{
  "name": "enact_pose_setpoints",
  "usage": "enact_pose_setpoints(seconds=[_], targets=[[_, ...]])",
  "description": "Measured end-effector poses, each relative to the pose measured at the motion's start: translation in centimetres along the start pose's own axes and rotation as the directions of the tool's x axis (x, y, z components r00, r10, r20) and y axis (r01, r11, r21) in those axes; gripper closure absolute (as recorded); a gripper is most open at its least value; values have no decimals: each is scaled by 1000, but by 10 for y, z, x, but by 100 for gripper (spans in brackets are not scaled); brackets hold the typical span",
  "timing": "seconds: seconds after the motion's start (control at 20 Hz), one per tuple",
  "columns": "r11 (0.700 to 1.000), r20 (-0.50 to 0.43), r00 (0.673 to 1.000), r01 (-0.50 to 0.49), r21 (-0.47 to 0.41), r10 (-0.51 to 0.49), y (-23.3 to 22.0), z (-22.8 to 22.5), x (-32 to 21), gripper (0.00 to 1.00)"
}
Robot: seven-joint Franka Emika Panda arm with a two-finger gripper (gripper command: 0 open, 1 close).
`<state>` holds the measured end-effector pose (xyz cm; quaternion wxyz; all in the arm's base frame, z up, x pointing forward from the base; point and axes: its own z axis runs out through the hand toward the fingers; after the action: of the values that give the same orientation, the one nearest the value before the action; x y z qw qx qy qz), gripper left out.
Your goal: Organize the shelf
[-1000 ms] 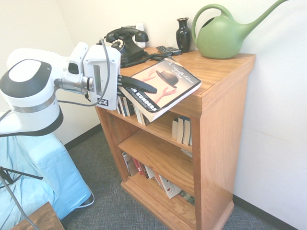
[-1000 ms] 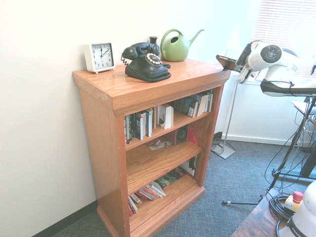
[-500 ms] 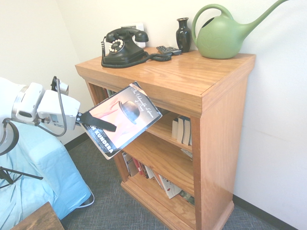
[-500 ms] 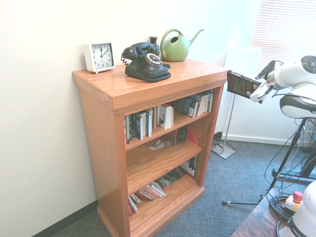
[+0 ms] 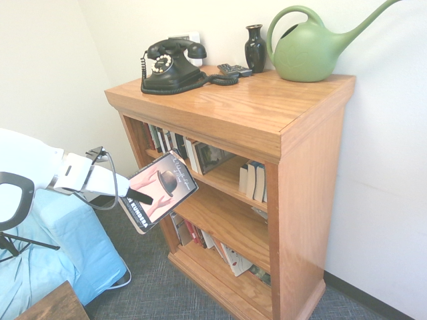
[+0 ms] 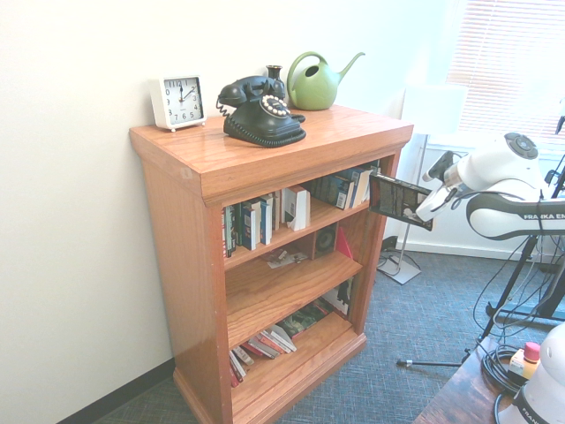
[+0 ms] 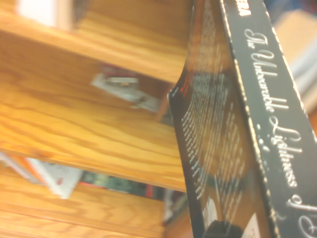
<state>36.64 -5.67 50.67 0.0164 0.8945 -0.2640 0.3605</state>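
Observation:
The oak shelf (image 5: 253, 113) (image 6: 265, 159) stands against the wall, with books on its three tiers. My gripper (image 5: 138, 196) (image 6: 420, 210) is shut on a black paperback (image 5: 160, 190) (image 6: 399, 200) with a bowler hat on its cover. I hold it in the air, tilted, in front of the shelf's open face at about the height of the top and middle tiers. It touches no board. The wrist view shows the paperback (image 7: 237, 129) from close by with its spine lettering, and oak boards (image 7: 79, 129) behind it.
On the top board stand a black rotary telephone (image 5: 170, 65) (image 6: 259, 110), a dark vase (image 5: 255, 48), a green watering can (image 5: 313, 47) (image 6: 316, 81), a remote (image 5: 233, 69) and a white clock (image 6: 178, 101). A blue-draped object (image 5: 60, 247) sits under the arm. Loose books lie on the bottom tier (image 6: 274, 340).
The arm has swung the paperback off the top board's edge, down and away from the shelf's front corner, then lowered it to tier height.

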Motion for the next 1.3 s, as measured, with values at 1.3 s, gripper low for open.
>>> enact_pose_setpoints(seconds=[1.3], targets=[[983, 155, 982, -126, 136, 105, -117, 143, 29, 100]])
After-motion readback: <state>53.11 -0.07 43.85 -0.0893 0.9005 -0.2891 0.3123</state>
